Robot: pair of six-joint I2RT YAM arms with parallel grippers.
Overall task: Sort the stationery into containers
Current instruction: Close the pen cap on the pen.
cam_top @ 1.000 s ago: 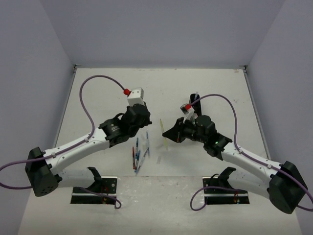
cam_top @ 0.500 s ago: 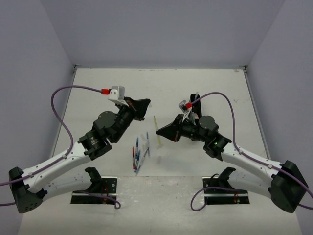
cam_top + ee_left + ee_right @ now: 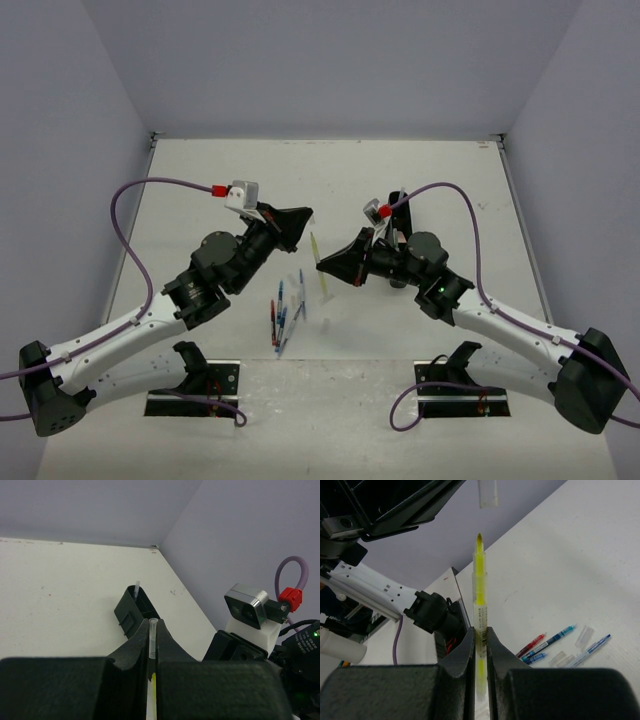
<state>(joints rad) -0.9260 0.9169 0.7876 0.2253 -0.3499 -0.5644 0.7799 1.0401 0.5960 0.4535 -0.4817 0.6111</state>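
**Holdings and obscured parts**

Far left, left gripper [image 3: 300, 217] clamps clear cap [image 3: 152, 639], its base hidden in the grip. Below, loose pens [image 3: 285, 315] on table [image 3: 200, 180]. Then yellow-green highlighter [image 3: 479, 595], tip bare, nipped in right gripper [image 3: 480, 632]. Beyond, black pen holder [image 3: 131, 612], largely hidden by the arm.

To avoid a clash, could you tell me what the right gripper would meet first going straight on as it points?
Probably the left arm, since the right gripper points towards it; depth is unclear.
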